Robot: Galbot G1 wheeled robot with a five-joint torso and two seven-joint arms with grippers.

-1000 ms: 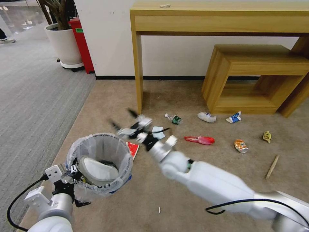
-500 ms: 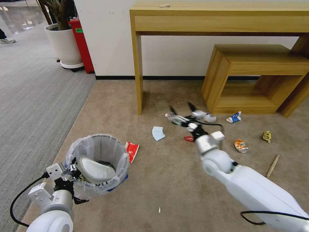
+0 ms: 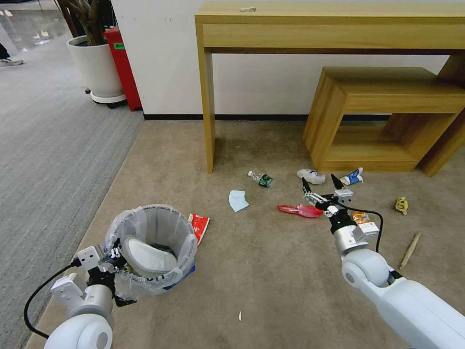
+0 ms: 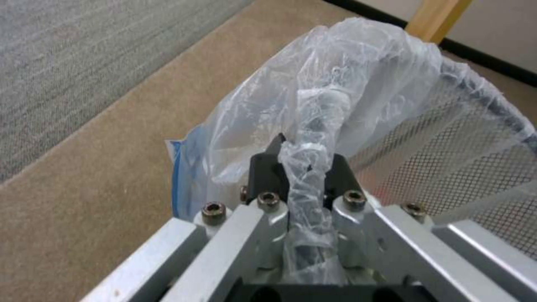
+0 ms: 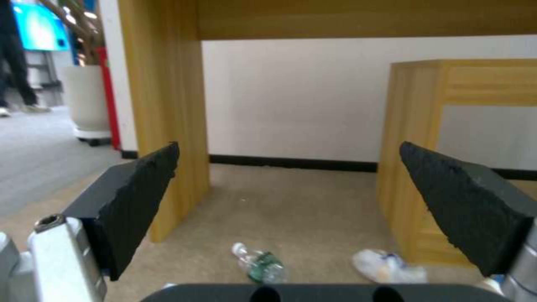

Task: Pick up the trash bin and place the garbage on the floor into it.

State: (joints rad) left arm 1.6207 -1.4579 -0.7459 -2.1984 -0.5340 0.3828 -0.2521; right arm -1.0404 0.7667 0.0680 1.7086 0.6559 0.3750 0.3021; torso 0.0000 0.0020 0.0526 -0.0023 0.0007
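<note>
Left gripper (image 3: 112, 257) pinches the crinkled rim of the trash bin (image 3: 154, 252), its dark fingers (image 4: 267, 170) clamped on a twisted fold of the translucent white bag (image 4: 335, 100) over black wire mesh. The round bin hangs tilted at the lower left, a white slipper (image 3: 147, 256) curled inside and a blue strip low on its side.

Right gripper (image 3: 321, 184) hovers with its black wedge-shaped pads (image 5: 140, 197) spread wide and empty, above a red wrapper (image 3: 300, 210) and a crushed orange can (image 3: 361, 218). Scattered on the beige short-pile carpet (image 3: 271, 271) lie a pale blue mask (image 3: 238, 200), a flat red packet (image 3: 199, 226) just beside the bin, a small clear bottle (image 3: 260, 179) with a green label, a crumpled white bag (image 3: 311, 176), a blue-white carton (image 3: 353, 177), a yellow wad (image 3: 401, 205) and a wooden stick (image 3: 410, 250).

Behind stand a tall light-wood table (image 3: 329, 29) and a low open wooden box (image 3: 387, 116) against a white wall; grey ribbed carpet (image 3: 53, 135) runs along the left, past a white planter (image 3: 97, 68) and a red bin (image 3: 123, 65).
</note>
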